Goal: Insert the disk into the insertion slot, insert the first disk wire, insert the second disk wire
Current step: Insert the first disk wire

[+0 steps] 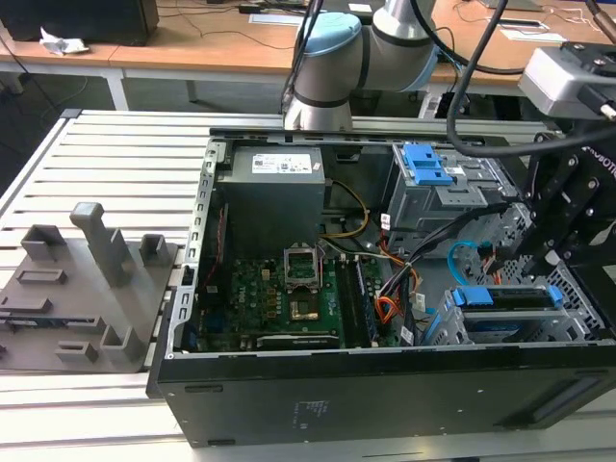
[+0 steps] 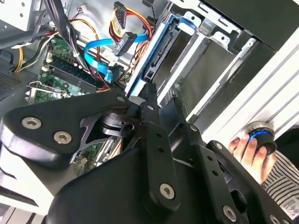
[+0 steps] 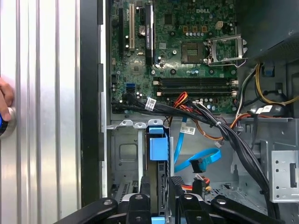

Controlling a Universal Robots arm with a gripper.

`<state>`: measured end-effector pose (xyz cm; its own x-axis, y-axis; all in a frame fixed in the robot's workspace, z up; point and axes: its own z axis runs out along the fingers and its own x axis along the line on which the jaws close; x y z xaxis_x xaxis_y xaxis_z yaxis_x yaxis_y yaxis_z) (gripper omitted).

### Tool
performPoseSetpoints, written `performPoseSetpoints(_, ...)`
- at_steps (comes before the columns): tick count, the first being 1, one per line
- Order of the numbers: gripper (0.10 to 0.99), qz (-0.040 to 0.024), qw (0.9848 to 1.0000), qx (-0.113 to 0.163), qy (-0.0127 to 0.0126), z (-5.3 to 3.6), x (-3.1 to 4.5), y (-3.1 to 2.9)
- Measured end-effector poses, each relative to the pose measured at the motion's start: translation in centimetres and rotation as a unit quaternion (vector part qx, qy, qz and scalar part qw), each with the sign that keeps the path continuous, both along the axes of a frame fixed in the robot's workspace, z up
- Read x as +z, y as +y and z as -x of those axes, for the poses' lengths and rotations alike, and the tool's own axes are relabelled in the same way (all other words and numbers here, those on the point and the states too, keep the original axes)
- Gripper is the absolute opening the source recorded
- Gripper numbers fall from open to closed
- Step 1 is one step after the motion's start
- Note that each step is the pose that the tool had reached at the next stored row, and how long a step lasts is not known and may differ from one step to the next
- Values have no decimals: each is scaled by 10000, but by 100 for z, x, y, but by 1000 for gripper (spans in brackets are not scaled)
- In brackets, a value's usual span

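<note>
Closest in first wrist view: gripper [image 3: 160,183], jaws narrow, not clamped across disk [image 3: 159,148]. Stands on edge, set into slot [image 3: 124,154] at corner of case [image 3: 88,93]. Judged dense, rigid, smooth-sided, shock-sensitive; best held by the blue frame's long sides, clear of connector end. Blue cable [image 3: 210,157] lying loose just beside; floppy, best taken at its stiff end.

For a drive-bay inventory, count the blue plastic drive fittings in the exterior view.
2. One latch on the taller grey box, one carrier framing the disk in the insertion slot. The arm may hide others.
</note>
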<state>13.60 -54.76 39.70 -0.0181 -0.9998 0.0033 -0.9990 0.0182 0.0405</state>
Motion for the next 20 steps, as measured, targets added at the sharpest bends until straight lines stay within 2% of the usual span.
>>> performPoseSetpoints(2,302,0,10000,0,0,0,110,5)
performPoseSetpoints(3,302,0,10000,0,0,0,135,6)
performPoseSetpoints(8,302,1,10000,0,0,0,145,7)
performPoseSetpoints(12,302,1,10000,0,0,0,145,34)
performPoseSetpoints(17,302,0,10000,0,0,0,144,134)
performPoseSetpoints(20,302,0,10000,0,0,0,144,229)
